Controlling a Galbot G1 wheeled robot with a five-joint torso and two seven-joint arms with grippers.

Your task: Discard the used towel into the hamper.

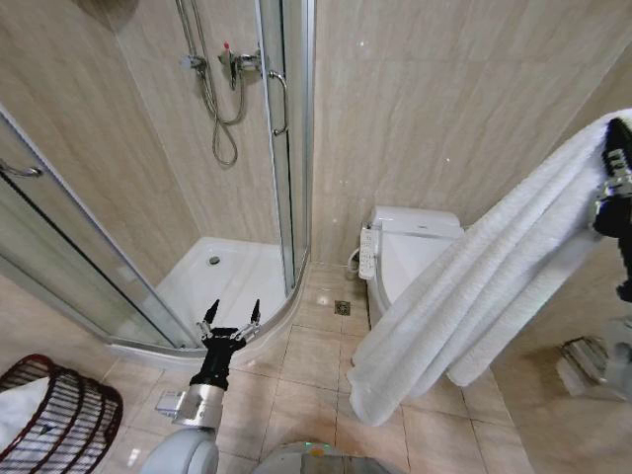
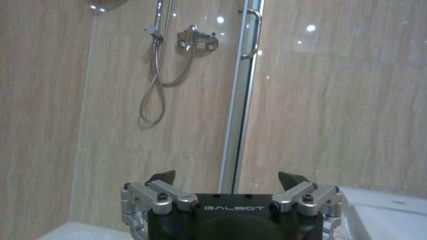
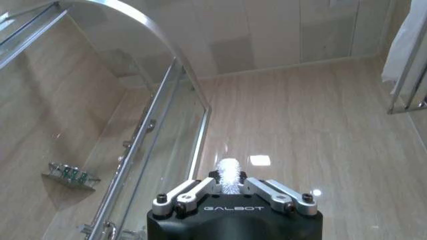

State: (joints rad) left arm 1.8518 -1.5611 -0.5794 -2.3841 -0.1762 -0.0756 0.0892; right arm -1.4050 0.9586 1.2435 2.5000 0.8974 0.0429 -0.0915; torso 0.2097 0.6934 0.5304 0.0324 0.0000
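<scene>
A large white towel [image 1: 474, 286] hangs in long folds from my right gripper [image 1: 612, 188], held high at the right of the head view, over the toilet. In the right wrist view that gripper [image 3: 229, 182] is shut on a tuft of the towel [image 3: 228, 172]. The hamper [image 1: 59, 410], a dark ribbed basket with something white inside, stands on the floor at the lower left. My left gripper [image 1: 233, 314] is low in front of me, open and holding nothing, pointing at the shower; in the left wrist view its fingers [image 2: 227, 176] stand spread apart.
A curved glass shower enclosure [image 1: 148, 286] with a white tray fills the left and centre. A white toilet [image 1: 410, 247] stands against the back wall behind the towel. A floor drain [image 1: 342, 307] lies in the tiles. A metal object [image 1: 588, 360] sits low at right.
</scene>
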